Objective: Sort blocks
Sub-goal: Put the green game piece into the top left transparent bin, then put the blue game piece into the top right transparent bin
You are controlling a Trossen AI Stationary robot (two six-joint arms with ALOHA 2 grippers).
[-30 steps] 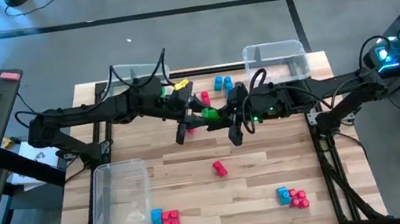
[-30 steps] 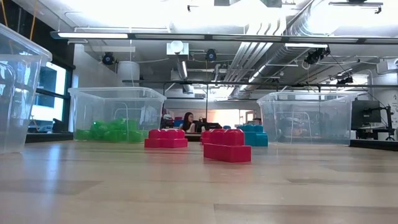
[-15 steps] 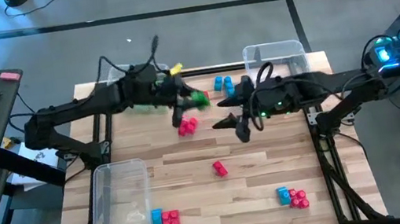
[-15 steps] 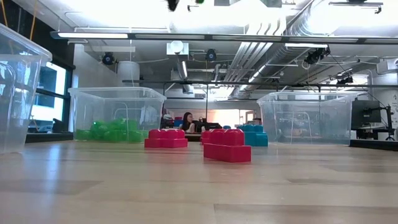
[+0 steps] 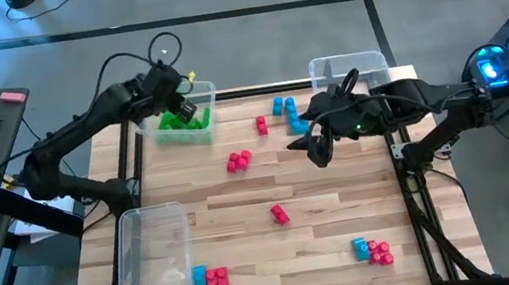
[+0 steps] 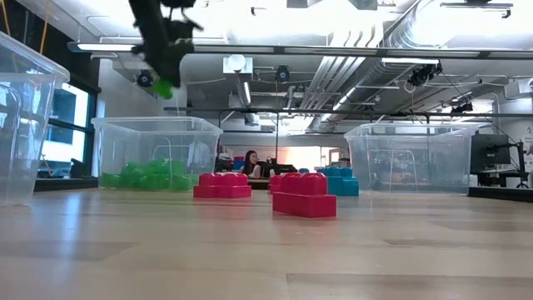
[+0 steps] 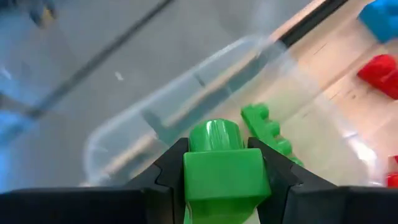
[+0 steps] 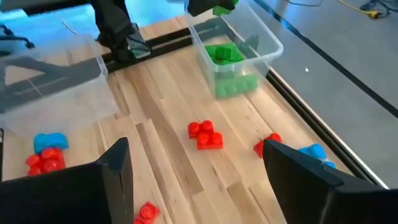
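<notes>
My left gripper (image 5: 185, 102) hangs over the far-left clear bin (image 5: 204, 132), shut on a green block (image 7: 224, 171) that also shows in the low view as the green block (image 6: 166, 87). More green blocks (image 5: 174, 123) lie inside that bin. My right gripper (image 5: 311, 140) stands open above the table right of the middle, nothing between its fingers (image 8: 118, 174). Red blocks (image 5: 238, 161) (image 5: 280, 216) and blue blocks (image 5: 281, 106) lie on the wooden table. My left gripper pinches the green block by two opposite sides (image 7: 186, 177) between its two fingers, the block's round stud pointing away from the wrist. The fingers slant down from above. The block sits at the fingers' free ends (image 6: 163, 77), lifted clear above the bin.
An empty clear bin (image 5: 350, 73) stands at the far right, another (image 5: 154, 248) at the near left. Blue-and-red clusters (image 5: 212, 278) (image 5: 374, 249) lie by the near edge. A person sits far off in the room (image 6: 251, 162).
My left gripper has swung from the table's middle toward the far left, tipping downward, and carried the green block over the bin. My right gripper has opened and drawn back a little toward the right, tipping up.
</notes>
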